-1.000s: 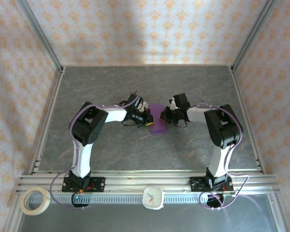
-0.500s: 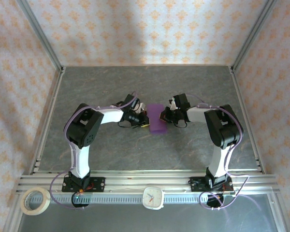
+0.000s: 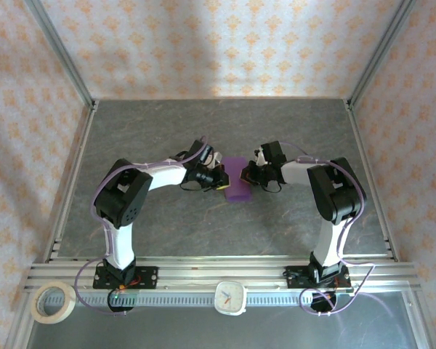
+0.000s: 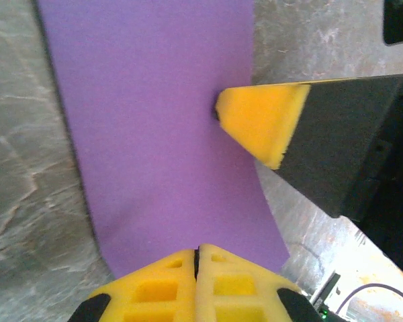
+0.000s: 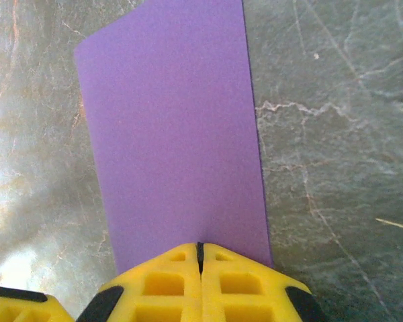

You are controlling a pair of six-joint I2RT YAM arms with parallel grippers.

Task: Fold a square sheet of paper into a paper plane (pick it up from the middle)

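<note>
Paper [image 5: 174,134] edges seemingly under left claw [image 4: 197,251], right claw [image 5: 200,245].

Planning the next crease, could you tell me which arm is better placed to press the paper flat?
Likely the right: the right gripper, shut, rests its tip on the purple paper, while the left gripper sits shut at its near edge.

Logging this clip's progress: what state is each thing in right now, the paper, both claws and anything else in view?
square sheet of paper: lying on the table, showing as a narrow strip, apparently folded over.
left claw: shut, tips at one edge of the paper.
right claw: shut, tips at the opposite edge.
tape roll: lying flat at the near left corner, untouched.
clock: lying face up at the near edge.
</note>
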